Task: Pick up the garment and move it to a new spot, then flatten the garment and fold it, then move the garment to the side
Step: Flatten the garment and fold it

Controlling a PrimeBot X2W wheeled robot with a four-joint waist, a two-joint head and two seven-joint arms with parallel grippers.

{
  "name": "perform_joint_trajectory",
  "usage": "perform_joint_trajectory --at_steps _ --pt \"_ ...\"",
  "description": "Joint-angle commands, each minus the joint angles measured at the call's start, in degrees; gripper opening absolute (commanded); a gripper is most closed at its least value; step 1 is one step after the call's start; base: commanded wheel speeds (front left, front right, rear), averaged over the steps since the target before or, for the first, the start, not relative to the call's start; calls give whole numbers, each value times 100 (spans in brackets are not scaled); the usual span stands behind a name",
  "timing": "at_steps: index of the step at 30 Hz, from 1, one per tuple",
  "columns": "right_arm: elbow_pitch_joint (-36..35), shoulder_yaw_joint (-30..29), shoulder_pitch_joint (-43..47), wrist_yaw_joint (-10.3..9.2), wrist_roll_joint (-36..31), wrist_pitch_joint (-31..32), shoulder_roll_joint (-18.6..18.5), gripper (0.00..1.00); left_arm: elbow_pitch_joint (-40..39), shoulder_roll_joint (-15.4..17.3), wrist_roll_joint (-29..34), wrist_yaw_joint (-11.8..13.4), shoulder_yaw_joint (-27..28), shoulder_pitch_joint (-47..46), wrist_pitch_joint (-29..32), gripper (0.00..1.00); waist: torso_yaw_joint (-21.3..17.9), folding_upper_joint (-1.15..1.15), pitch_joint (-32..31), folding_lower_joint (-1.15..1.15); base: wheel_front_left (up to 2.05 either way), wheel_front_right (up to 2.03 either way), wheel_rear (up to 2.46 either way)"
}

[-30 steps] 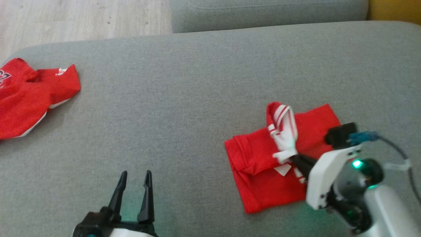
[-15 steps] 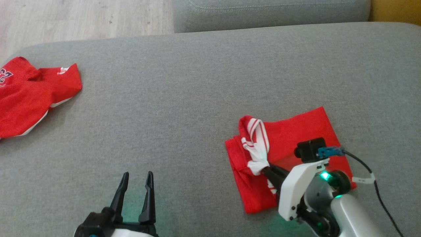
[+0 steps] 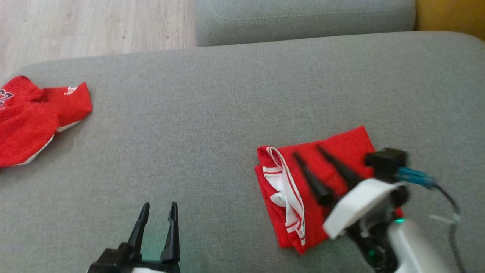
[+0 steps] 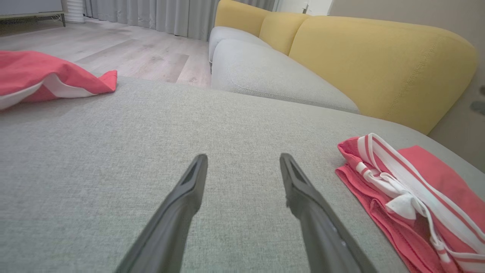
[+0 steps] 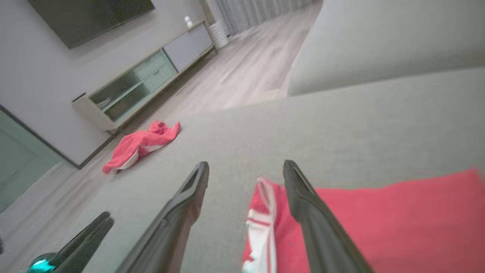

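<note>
1. Here, nearest me, my left gripper (image 3: 159,207) sits low at the near edge of the seat (image 3: 197,113). Its fingers are spread with nothing between them, tips over bare grey fabric.
2. My right gripper (image 3: 307,151) is off to the right. Its fingers are spread wide too and pinch nothing. They reach out over the red top face of the garment (image 3: 352,146). Whether the tips touch the cloth I cannot tell.
3. The garment lies folded into a rough rectangle on the right part of the seat, well apart from my left gripper. Its white striped band (image 3: 288,189) runs along its left edge, just beside my right fingers.
4. Farther off, at the seat's left edge, a red jersey (image 3: 34,117) lies crumpled, well apart from the folded garment.
5. Beyond the seat is another grey cushion (image 3: 303,19) with a yellow backrest (image 4: 379,64) behind it and pale wood floor (image 3: 94,26) to its left.
</note>
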Motion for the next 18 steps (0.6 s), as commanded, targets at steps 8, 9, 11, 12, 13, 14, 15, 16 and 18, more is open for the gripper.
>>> perform_joint_trajectory --at_steps 8,9,11,12,13,14,15,16,18 --pt "116 -834 334 -4 -1557 -1668 -589 100 -200 -25 185 -42 253 4 -62 100 -16 0 -150 0 0 0 0" --pt "230 -943 382 -4 -1687 -1846 -600 100 -200 -25 192 -49 259 -1 -62 100 -1 0 -169 0 0 0 0" --pt "462 -1073 472 -4 -1983 -2175 -649 100 -193 -25 206 -66 273 -4 -62 100 27 0 -208 0 0 0 0" --pt "603 -1202 524 -4 -2015 -2335 -595 100 -190 -25 216 -72 279 -2 -62 100 46 0 -237 0 0 0 0" --pt "743 -1302 569 -4 -2100 -2471 -577 100 -188 -25 234 -80 281 5 -62 100 64 0 -265 0 0 0 0" --pt "875 -1365 612 -4 -2193 -2605 -572 100 -183 -25 249 -86 284 18 -62 100 82 0 -304 0 0 0 0" --pt "1003 -1443 650 -4 -2220 -2720 -524 100 -183 -25 260 -89 293 36 -62 100 92 0 -328 0 0 0 0" --pt "1129 -1513 678 -4 -2247 -2807 -487 100 -189 -25 277 -92 302 52 -62 100 104 0 -347 0 0 0 0" --pt "1343 -1599 699 -4 -2354 -2950 -456 100 -187 -25 316 -100 309 87 -62 100 128 0 -390 0 0 0 0"
